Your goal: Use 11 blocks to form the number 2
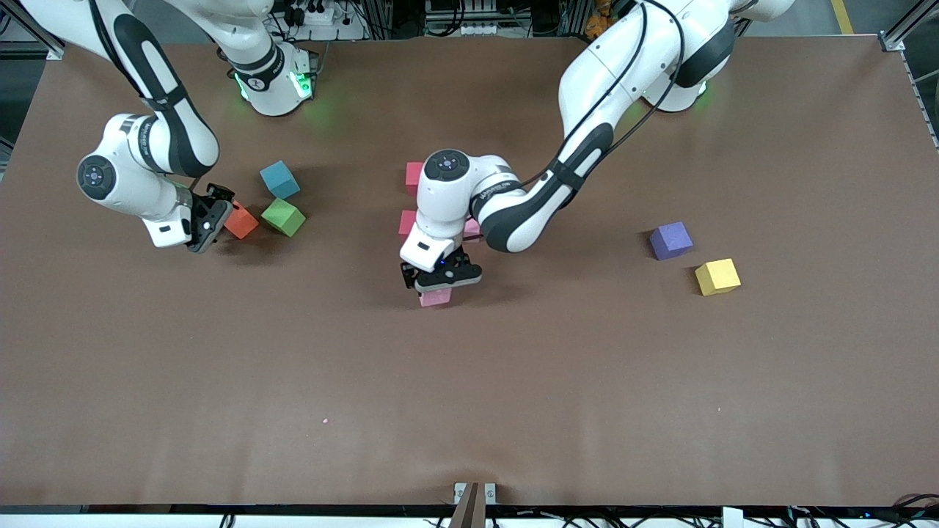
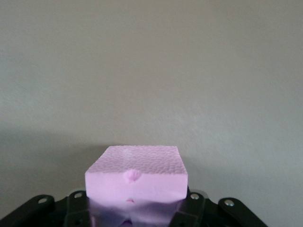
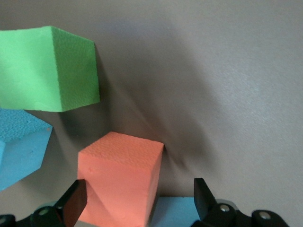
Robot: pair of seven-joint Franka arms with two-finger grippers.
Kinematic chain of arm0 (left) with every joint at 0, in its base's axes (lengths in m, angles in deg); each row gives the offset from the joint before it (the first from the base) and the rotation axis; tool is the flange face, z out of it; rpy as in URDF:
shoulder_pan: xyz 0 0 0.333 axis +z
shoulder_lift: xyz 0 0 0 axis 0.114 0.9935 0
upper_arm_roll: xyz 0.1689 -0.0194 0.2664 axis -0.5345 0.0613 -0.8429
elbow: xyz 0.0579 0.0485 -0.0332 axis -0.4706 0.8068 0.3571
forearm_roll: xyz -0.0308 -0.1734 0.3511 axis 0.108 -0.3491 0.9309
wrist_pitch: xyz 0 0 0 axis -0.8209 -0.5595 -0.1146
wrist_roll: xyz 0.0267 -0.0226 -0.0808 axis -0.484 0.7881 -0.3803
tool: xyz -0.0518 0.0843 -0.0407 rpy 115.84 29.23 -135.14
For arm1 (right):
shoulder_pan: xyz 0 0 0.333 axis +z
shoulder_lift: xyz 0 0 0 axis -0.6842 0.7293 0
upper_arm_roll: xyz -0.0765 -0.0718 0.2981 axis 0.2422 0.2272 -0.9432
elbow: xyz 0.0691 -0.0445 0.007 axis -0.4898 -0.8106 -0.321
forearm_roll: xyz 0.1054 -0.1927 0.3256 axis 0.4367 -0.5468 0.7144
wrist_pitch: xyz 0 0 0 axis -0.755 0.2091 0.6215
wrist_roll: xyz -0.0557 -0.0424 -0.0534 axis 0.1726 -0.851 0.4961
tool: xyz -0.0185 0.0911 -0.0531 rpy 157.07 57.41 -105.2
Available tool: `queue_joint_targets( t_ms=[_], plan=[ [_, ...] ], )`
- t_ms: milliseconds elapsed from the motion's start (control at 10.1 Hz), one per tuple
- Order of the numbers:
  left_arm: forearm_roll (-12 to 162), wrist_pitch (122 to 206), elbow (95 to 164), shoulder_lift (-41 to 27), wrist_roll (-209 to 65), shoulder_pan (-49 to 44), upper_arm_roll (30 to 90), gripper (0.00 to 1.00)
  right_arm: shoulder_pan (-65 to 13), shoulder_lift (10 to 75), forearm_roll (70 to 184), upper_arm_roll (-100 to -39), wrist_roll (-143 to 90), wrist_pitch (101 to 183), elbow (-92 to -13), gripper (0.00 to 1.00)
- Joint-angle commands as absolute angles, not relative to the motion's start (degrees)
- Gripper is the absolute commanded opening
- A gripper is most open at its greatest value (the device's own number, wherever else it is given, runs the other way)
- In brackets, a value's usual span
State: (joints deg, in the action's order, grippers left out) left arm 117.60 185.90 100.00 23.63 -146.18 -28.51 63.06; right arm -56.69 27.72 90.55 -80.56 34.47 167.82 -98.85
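Note:
My left gripper (image 1: 440,282) is shut on a pink block (image 1: 436,297) (image 2: 136,177), held low over the middle of the table. Just beside the left arm's wrist lie two reddish-pink blocks (image 1: 414,176) (image 1: 407,221), and a pink one (image 1: 472,229) is partly hidden by the arm. My right gripper (image 1: 204,226) (image 3: 139,201) stands open around an orange block (image 1: 242,221) (image 3: 120,182), one finger (image 3: 75,202) close to its side and the other (image 3: 203,198) well apart. A green block (image 1: 283,217) (image 3: 47,68) lies beside the orange one.
A light-blue cube (image 1: 279,180) (image 3: 19,146) sits by the green block, farther from the front camera. Another light-blue face (image 3: 175,213) shows under the right gripper. A purple block (image 1: 670,240) and a yellow block (image 1: 717,276) lie toward the left arm's end.

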Motion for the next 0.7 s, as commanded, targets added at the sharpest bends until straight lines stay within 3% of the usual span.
queue_joint_targets(
  t_ms=[0,596],
  plan=[
    [108.05,186.18,98.90,24.05,-135.08,-29.14,62.51,0.53,-56.53,25.81,90.13,-81.49,32.45,170.36,-102.26,1.00],
    [104.51,186.18,98.81,23.27,-134.32,-28.96,62.25,0.53,-56.62,24.85,90.13,-84.04,31.47,166.85,-100.33,1.00]
  ],
)
